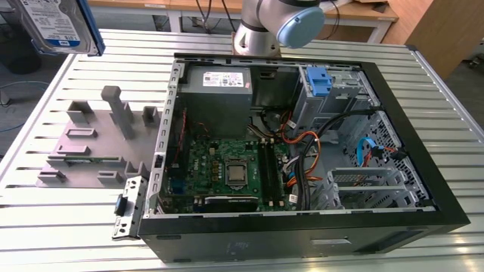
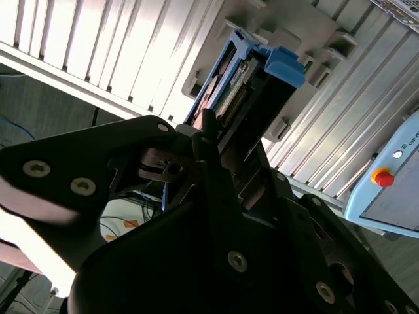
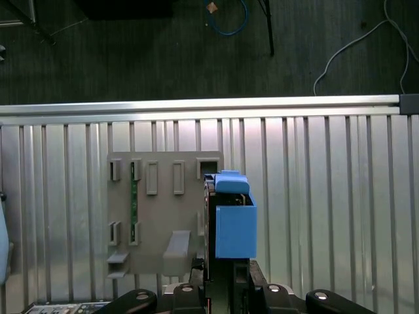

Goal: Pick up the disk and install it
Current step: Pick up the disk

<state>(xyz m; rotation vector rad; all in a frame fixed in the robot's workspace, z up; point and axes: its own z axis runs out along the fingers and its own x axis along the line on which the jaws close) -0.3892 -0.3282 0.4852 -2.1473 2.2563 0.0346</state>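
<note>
Your exterior view angled down over computer case (image 1: 264, 243) and grey fixture (image 1: 76, 153), your first wrist view straight down on that same fixture, your second wrist view close, oblique, along the disk (image 2: 262, 78).

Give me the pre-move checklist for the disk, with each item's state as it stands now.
1. Pincer shut on disk: ok.
2. disk raised clear of grey fixture: ok.
3. computer case open on its upper side: ok.
4. Bay by blue latch unoccupied: cannot tell.
5. black cable out of that bay's way: cannot tell.
</note>
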